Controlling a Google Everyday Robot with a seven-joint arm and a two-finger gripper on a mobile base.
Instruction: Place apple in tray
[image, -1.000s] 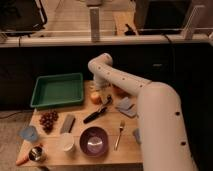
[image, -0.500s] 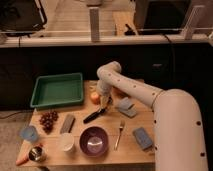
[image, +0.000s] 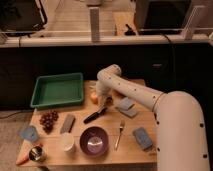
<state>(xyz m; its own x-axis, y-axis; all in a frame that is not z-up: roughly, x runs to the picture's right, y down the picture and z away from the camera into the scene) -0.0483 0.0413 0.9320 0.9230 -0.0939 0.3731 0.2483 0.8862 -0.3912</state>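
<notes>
While outside tray (image: 57, 90) — hand (image: 101, 99) at apple (image: 93, 97)

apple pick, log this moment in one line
pincer: open, down at apple | apple: on table, right of tray | tray: no apple inside

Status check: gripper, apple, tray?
Gripper low beside apple, fingers open. Apple on table, outside tray. Black utensil lies just in front of gripper.
</notes>
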